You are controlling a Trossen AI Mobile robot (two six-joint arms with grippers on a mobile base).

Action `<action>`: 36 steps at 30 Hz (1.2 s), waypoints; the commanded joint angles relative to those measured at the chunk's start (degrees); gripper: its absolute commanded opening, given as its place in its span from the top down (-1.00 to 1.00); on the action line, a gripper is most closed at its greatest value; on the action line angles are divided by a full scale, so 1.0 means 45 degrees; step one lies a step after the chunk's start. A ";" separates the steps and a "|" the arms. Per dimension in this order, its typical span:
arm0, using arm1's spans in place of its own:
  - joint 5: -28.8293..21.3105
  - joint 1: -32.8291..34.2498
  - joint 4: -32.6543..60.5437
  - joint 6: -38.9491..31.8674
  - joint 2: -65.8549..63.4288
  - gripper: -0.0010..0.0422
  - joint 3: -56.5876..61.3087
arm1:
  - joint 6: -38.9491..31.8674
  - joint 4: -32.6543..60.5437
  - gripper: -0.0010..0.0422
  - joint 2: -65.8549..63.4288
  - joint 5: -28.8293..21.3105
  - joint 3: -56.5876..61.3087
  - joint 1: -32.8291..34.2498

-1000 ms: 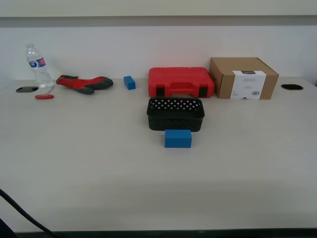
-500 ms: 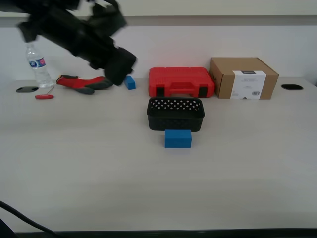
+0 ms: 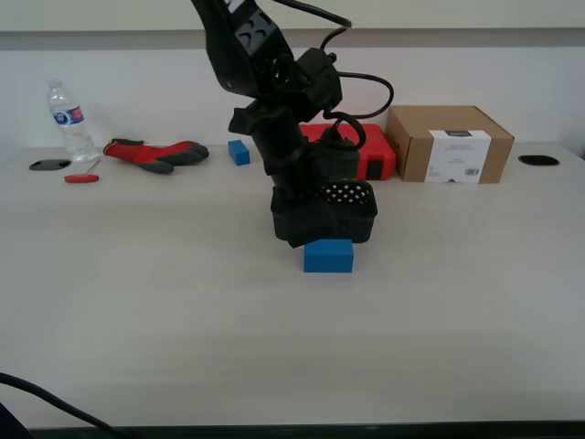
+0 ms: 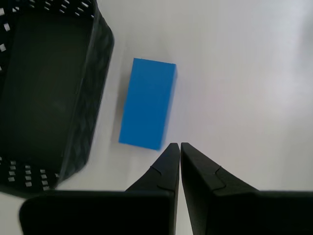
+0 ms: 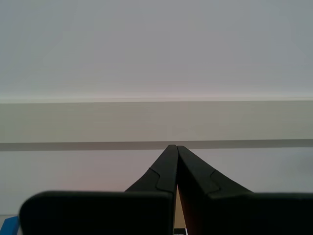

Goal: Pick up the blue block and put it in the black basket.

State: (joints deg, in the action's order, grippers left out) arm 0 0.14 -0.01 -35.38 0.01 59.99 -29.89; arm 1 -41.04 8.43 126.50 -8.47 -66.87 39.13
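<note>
The blue block [image 3: 328, 255] lies flat on the white table, just in front of the black basket [image 3: 355, 212]. My first gripper [image 3: 294, 236] hangs shut and empty in front of the basket's left part as the exterior view shows it, beside the block. In the first wrist view its closed tips [image 4: 177, 145] hover just off one short end of the block [image 4: 148, 103], with the empty basket [image 4: 78, 117] alongside. My second gripper [image 5: 172, 147] is shut, holds nothing, and faces a blank wall.
Behind the basket stands a red tool case [image 3: 377, 155], with a cardboard box [image 3: 448, 144] to its right. A small blue block [image 3: 239, 152], red glove [image 3: 155, 154], red tool [image 3: 80, 178] and water bottle [image 3: 69, 119] lie at the back left.
The first arm has swung in from the exterior view's upper left and come down in front of the basket, next to the blue block. Block and basket have not moved.
</note>
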 commanded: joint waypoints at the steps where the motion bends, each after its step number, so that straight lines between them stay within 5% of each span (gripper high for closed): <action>1: 0.0000 0.0000 -0.0034 0.0000 0.0005 0.96 -0.0024 | -0.0685 0.0656 0.96 0.0690 -0.0019 -0.0981 0.0117; 13: 0.0000 0.0005 -0.0019 0.0000 0.0005 0.96 -0.0024 | -0.1316 0.1768 0.96 0.2040 0.0068 -0.2725 0.1156; 18: 0.0000 0.0005 -0.0010 0.0000 0.0005 0.96 -0.0024 | -0.1277 0.1962 0.91 0.2390 0.0903 -0.2905 0.1161; 22: 0.0000 0.0005 0.0000 0.0000 0.0005 0.96 -0.0024 | -0.1175 0.2501 0.58 0.2487 0.1457 -0.2861 0.1161; 30: 0.0000 0.0000 -0.0024 0.0000 0.0005 0.96 -0.0024 | -0.1224 0.1744 -0.58 0.2827 0.1302 -0.3026 0.1127; 33: 0.0000 0.0000 -0.0005 0.0000 0.0005 0.96 -0.0024 | -0.1180 0.2268 -0.59 0.3929 0.1418 -0.3803 0.1122; 36: 0.0000 0.0005 -0.0010 0.0000 0.0005 0.96 -0.0024 | -0.0787 0.3045 -0.34 0.5139 0.1433 -0.4945 0.1146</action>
State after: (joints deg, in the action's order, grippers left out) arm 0 0.14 -0.01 -35.20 0.01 59.99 -29.89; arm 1 -45.08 19.92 147.37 -0.78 -88.25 44.27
